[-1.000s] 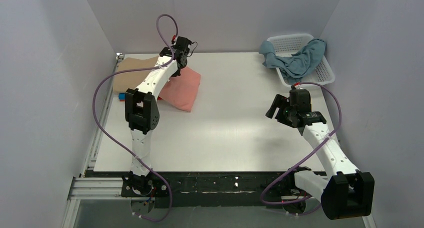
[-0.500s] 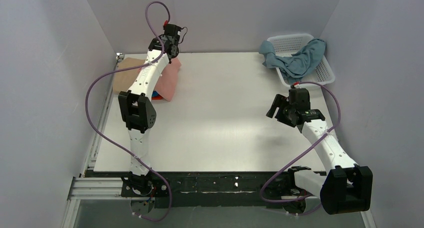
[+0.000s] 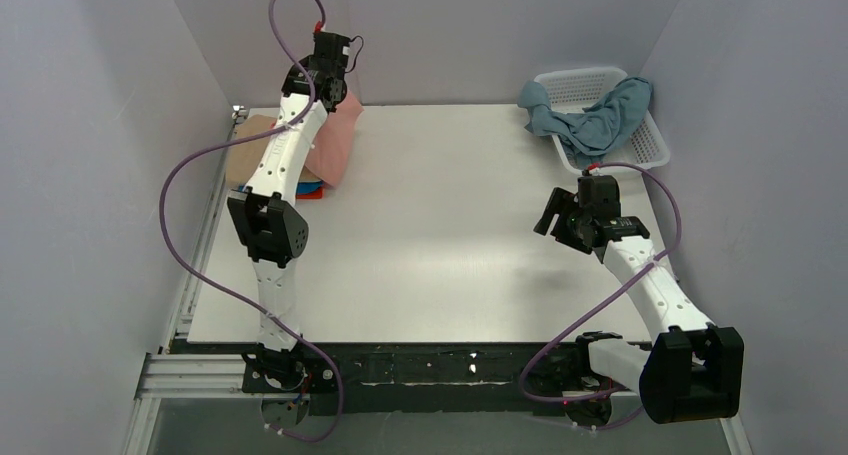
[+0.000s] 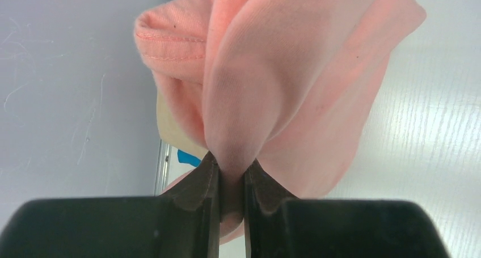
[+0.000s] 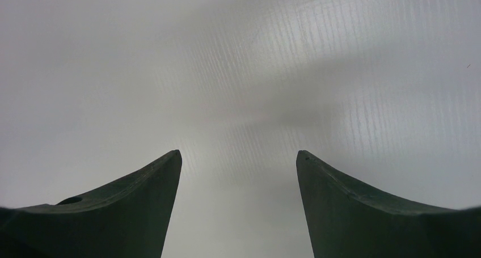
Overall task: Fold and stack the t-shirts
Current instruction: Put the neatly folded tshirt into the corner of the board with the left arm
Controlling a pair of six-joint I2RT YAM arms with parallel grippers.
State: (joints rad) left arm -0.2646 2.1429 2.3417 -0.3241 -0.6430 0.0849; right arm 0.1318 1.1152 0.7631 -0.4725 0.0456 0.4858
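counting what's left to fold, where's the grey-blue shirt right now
In the top view the grey-blue shirt is at the far right corner of the table, draped in and over the rim of the white basket.

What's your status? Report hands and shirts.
Left hand shut on salmon shirt, hanging over the folded pile. Right hand open, empty. Grey-blue shirt in basket.

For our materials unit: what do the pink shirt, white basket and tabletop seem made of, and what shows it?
Pink shirt: soft matte knit cloth, likely cotton; it drapes in folds, with a stitched hem. White basket: probably moulded plastic; rigid lattice walls. Tabletop: hard, smooth white board, slightly glossy; soft reflections, core unclear.
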